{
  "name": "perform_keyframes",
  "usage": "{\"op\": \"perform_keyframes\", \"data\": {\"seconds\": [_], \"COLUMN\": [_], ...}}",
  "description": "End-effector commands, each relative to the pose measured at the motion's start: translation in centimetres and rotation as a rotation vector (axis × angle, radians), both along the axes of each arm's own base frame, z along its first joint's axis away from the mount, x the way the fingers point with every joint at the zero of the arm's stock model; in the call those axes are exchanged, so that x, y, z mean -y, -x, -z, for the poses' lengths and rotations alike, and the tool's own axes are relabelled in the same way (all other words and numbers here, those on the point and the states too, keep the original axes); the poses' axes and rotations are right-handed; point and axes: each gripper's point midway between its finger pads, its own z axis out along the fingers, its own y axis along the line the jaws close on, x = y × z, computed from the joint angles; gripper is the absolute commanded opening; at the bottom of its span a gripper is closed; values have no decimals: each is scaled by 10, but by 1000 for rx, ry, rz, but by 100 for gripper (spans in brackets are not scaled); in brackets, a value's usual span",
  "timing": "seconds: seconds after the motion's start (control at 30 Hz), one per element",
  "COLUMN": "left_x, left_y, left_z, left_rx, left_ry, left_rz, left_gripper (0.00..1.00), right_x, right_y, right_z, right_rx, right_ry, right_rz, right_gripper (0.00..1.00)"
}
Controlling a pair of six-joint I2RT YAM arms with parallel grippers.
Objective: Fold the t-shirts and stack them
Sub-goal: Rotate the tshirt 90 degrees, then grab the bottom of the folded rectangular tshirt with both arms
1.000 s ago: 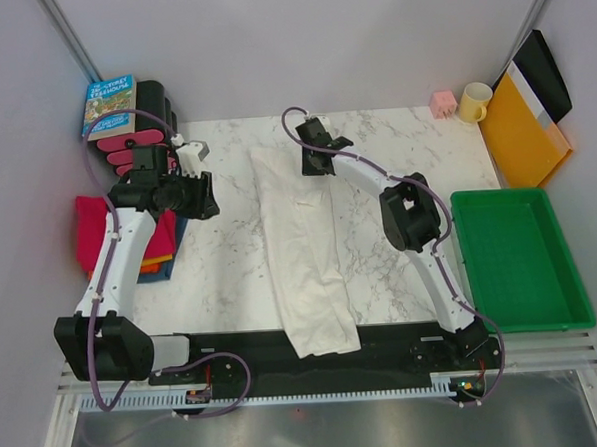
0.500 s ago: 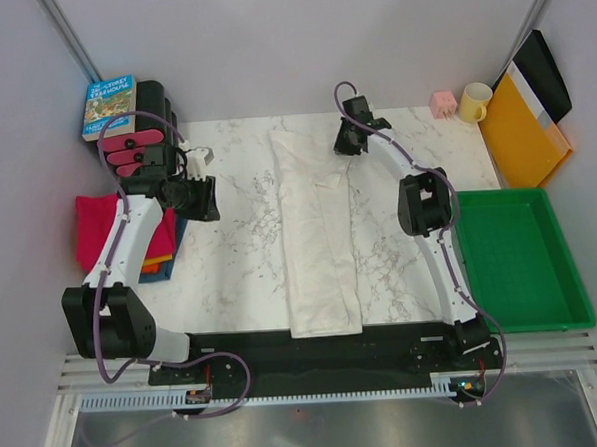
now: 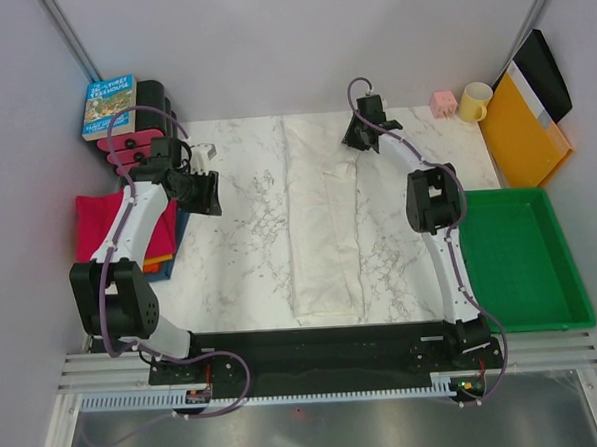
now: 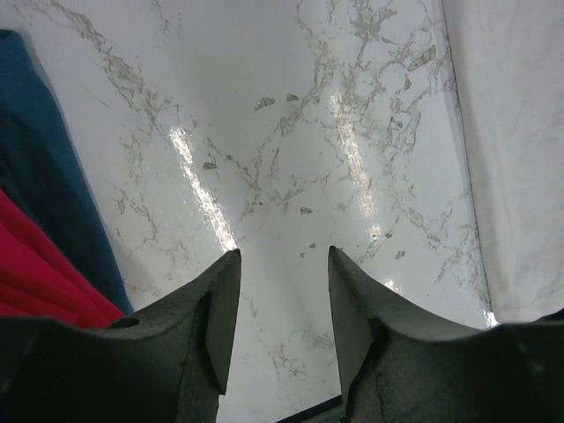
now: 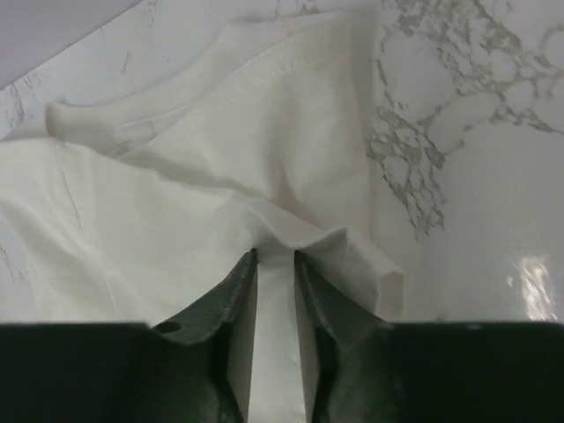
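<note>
Blue paperback book (image 3: 109, 105) standing at the table's far-left corner: yellow title lettering on the cover, too small to read with certainty. Nothing else legible.

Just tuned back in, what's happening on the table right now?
The right gripper has just let go of a bunched fold of the cream-white shirt at its far end, near the back of the table. The shirt lies in a long narrow strip down the middle, apparently folded lengthwise but not yet folded short. The left gripper is open and holds nothing, over bare marble between the shirt and the stack of folded shirts at the left edge.
</note>
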Motion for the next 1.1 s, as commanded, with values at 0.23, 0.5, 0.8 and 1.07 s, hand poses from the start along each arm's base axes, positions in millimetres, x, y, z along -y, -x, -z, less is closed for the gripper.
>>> {"op": "perform_keyframes", "data": {"seconds": [0.23,0.5,0.8,1.07], "left_x": [33,38,39,-16], "left_y": [4,52,78,41], "left_z": [-35,-19,-14,-50], "left_rx": [135,127,220,565], "left_ry": [170,174,154,21], "left_rz": [94,158,128,-134], "left_gripper": [56,56,58,66], "right_x": [5,-7,-27,-59], "right_y": [154,328,438,485], "right_z": [-250,-160,-104,-210], "right_rx": [377,181,202,615], "right_ry": [261,334,437,514], "right_rz": [67,-32,-20,-25], "right_gripper": [61,58,54,58]}}
